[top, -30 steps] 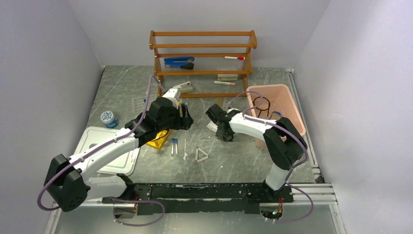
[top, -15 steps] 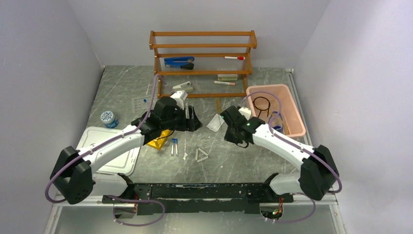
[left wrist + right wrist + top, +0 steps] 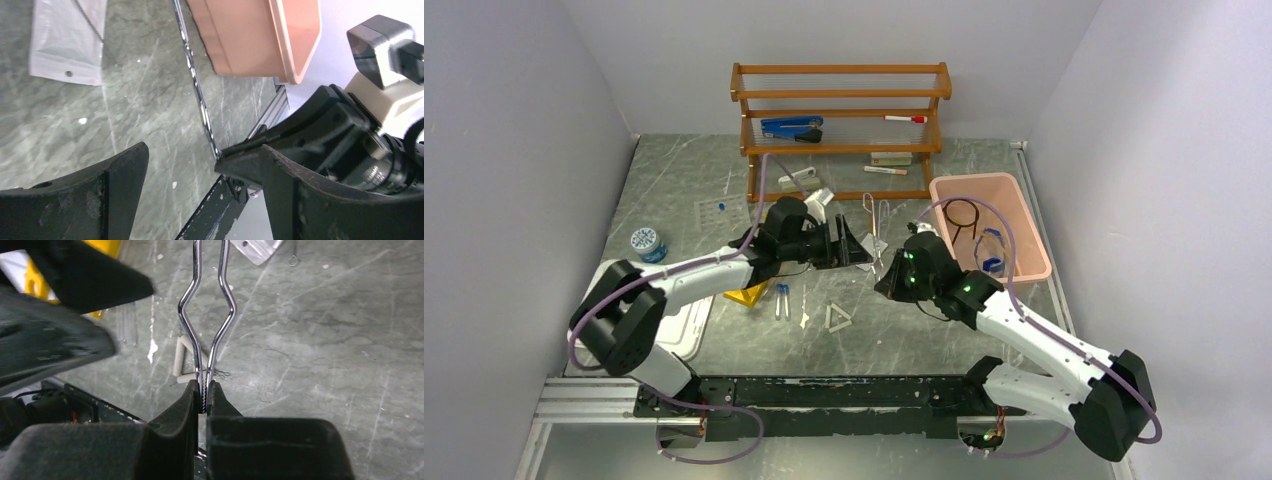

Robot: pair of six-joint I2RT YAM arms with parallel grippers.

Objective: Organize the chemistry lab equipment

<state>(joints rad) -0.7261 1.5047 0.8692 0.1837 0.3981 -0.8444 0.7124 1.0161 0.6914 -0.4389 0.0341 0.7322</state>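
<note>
My right gripper (image 3: 204,390) is shut on the tips of chrome metal tongs (image 3: 233,310), which point away over the table. My left gripper (image 3: 204,150) stands open right beside them, the tongs (image 3: 194,80) running between its spread fingers without touching either. In the top view both grippers meet at mid-table, left (image 3: 860,249) and right (image 3: 886,276). A clear bag (image 3: 67,40) lies just beyond. The white triangle (image 3: 837,317), blue-capped tubes (image 3: 781,298) and yellow rack (image 3: 749,294) lie nearer the front. A black wire ring stand (image 3: 961,214) sits in the pink bin (image 3: 1028,235).
The wooden shelf rack (image 3: 842,148) with a blue stapler and markers stands at the back. A white lid (image 3: 620,288) and a small round jar (image 3: 647,243) lie at the left. The pink bin's rim (image 3: 295,45) is close beyond my left fingers.
My left gripper has travelled right to the tongs and its jaws have spread wider. The right arm has swung its elbow toward the near right, its gripper still shut.
</note>
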